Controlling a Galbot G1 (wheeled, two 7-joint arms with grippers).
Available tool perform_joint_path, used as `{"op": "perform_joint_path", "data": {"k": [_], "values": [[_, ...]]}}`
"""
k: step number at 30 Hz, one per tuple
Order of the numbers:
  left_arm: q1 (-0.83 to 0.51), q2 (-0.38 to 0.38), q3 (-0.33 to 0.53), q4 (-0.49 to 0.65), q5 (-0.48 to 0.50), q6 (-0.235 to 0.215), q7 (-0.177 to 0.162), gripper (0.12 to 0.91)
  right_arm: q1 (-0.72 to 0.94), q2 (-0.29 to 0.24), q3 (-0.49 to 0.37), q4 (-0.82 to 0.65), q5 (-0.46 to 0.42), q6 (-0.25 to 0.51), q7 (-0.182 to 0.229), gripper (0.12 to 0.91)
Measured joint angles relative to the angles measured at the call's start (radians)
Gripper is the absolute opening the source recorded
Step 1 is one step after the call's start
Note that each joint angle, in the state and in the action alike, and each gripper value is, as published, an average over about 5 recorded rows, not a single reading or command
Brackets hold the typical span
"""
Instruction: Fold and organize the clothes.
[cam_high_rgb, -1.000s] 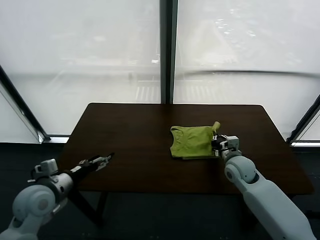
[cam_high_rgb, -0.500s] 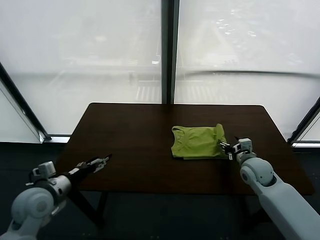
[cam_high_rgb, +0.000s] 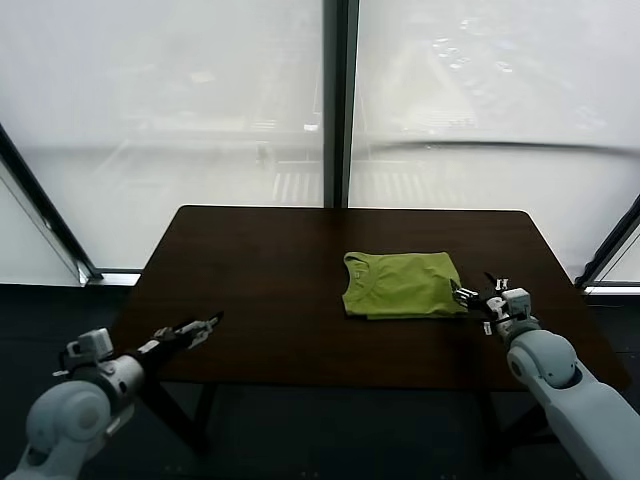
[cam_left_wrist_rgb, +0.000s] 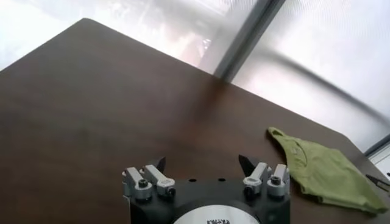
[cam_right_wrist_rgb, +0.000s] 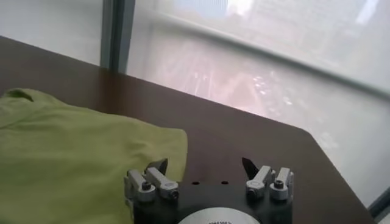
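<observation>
The clothes, one lime-green T-shirt (cam_high_rgb: 400, 284), lie folded into a flat rectangle on the dark brown table (cam_high_rgb: 280, 260), right of its middle, with the ribbed neck toward the left. My right gripper (cam_high_rgb: 470, 297) is open just off the shirt's right edge, holding nothing. In the right wrist view the shirt (cam_right_wrist_rgb: 79, 164) spreads flat beside the open right gripper (cam_right_wrist_rgb: 205, 164). My left gripper (cam_high_rgb: 203, 326) hovers open near the table's front left edge, far from the shirt. The left wrist view shows the left gripper (cam_left_wrist_rgb: 203, 162) empty, with the shirt (cam_left_wrist_rgb: 323, 173) lying farther off.
Large frosted windows with a dark centre post (cam_high_rgb: 335, 100) stand behind the table. The table's front edge (cam_high_rgb: 380, 382) runs close in front of both arms, and its right edge (cam_high_rgb: 570, 290) lies beside my right arm.
My right gripper has opened and let go of the shirt's right corner, which now lies flat. It has drawn back to the right, off the shirt. The left arm barely moved.
</observation>
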Motion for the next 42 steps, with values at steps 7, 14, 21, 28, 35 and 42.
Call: {"op": "perform_joint_path", "data": {"k": [7, 14, 21, 28, 35, 42], "values": [[0.069, -0.008, 0.047, -0.021, 0.282, -0.255, 0.089, 0.907, -0.171, 0.036, 0.146, 0.015, -0.075, 0.361, -0.055, 0.907], [0.178, -0.018, 0.063, -0.073, 0.484, -0.495, 0.092, 0.907, -0.442, 0.117, 0.310, 0.106, -0.149, 0.575, -0.038, 0.907], [0.313, -0.020, 0.037, -0.117, 0.560, -0.629, 0.082, 0.907, -0.682, 0.194, 0.405, 0.186, -0.161, 0.684, -0.037, 0.907], [0.450, -0.045, 0.007, -0.142, 0.600, -0.684, 0.042, 0.907, -0.856, 0.248, 0.429, 0.246, -0.221, 0.708, 0.012, 0.907], [0.568, -0.073, -0.033, -0.154, 0.605, -0.692, 0.042, 0.907, -0.984, 0.280, 0.433, 0.310, -0.230, 0.642, 0.052, 0.907], [0.619, -0.078, -0.049, -0.166, 0.596, -0.671, 0.025, 0.907, -1.057, 0.285, 0.439, 0.358, -0.228, 0.607, 0.051, 0.907]]}}
